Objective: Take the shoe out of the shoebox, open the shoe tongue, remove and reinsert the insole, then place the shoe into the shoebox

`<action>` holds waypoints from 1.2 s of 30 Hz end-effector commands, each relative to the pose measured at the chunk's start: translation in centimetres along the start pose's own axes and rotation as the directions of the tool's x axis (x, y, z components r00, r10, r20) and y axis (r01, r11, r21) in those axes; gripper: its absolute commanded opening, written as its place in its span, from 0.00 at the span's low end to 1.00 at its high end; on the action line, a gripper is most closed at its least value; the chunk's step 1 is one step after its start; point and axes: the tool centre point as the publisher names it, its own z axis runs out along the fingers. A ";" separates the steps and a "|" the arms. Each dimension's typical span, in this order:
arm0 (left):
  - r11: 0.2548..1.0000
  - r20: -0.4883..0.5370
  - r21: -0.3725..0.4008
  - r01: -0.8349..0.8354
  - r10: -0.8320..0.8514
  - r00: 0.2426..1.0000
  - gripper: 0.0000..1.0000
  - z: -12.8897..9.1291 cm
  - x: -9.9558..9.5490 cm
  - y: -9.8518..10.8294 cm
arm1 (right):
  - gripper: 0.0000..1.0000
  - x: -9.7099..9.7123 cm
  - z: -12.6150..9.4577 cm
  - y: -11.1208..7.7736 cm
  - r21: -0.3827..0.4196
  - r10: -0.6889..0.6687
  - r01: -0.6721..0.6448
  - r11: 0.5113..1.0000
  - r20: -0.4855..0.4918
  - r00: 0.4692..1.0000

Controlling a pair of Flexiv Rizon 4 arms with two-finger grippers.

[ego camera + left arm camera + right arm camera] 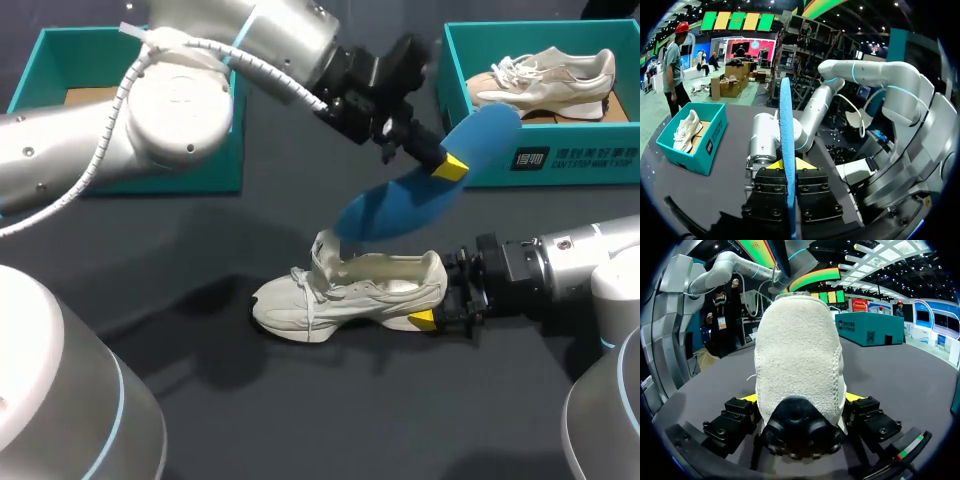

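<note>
A thin, curved blue foam insole (400,205) hangs clamped in the left jaws above the cream textured sneaker (350,295), whose nubbly heel the right jaws clamp on the dark worktop (300,400).

The cream shoe (350,293) lay upright on its sole mid-table, toe to the left and heel to the right, with its tongue pulled up and open. Its heel was pinched between the fingers of the right gripper (435,297). The blue insole (415,195) hung tilted in the air just above the shoe, clamped by the left gripper (450,165). A teal shoebox (480,160) at far right held a second cream shoe (545,78). Another teal shoebox (35,65) sat far left.
</note>
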 end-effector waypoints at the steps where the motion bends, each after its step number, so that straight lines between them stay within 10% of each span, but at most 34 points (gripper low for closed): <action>1: 1.000 0.005 0.014 -0.002 0.002 1.000 0.00 -1.0 0.5 0.6 | 0.00 0.2 0.1 0.0 0.003 0.000 0.000 1.000 0.001 1.000; 13: 0.998 0.034 0.054 0.013 -0.015 0.999 0.00 -1.6 1.4 0.4 | 0.00 0.2 0.1 0.0 0.003 0.000 0.000 1.000 0.001 1.000; 24: 0.962 0.112 0.271 0.029 -0.062 0.992 0.00 -8.8 7.1 -2.8 | 0.00 0.2 0.1 0.0 0.003 0.000 0.000 1.000 0.001 1.000; 36: 0.962 0.112 0.271 0.029 -0.062 0.992 0.00 -8.8 7.1 -2.8 | 0.00 0.2 0.1 0.0 0.003 0.000 0.000 1.000 0.001 1.000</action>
